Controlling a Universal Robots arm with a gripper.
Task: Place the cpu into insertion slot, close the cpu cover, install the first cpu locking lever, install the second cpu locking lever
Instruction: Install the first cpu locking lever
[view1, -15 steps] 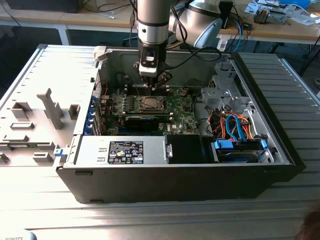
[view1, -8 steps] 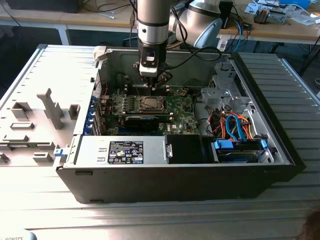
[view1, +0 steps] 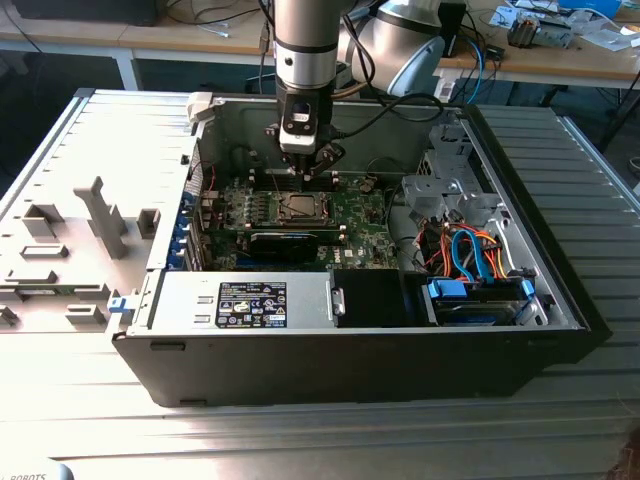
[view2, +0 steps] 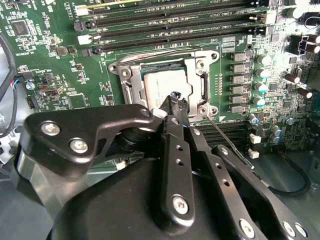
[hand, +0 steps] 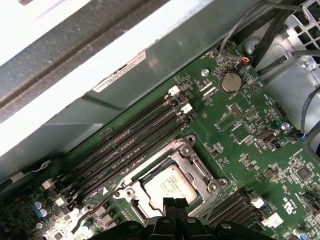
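The cpu (view2: 162, 85) (hand: 169, 184), a silver-grey square, lies in the insertion slot (view1: 300, 207) on the green motherboard. The cpu cover (view2: 200, 82) (hand: 196, 169), a silver metal frame, lies flat around it. My gripper (view2: 175, 96) (hand: 175, 202) (view1: 301, 172) hangs just above the cpu's edge, its black fingertips pressed together with nothing between them. A thin wire locking lever (view2: 231, 141) (hand: 213, 204) sticks out slanting from one corner of the socket. A second wire lever (view2: 165, 51) runs along the socket side nearest the memory slots.
Long black memory slots (view2: 170, 22) (hand: 130, 145) run beside the socket. The open computer case (view1: 380, 370) has tall walls around the board, a silver-grey power supply (view1: 250, 300) in front, and cables and drive bays (view1: 470, 260) on the exterior view's right.
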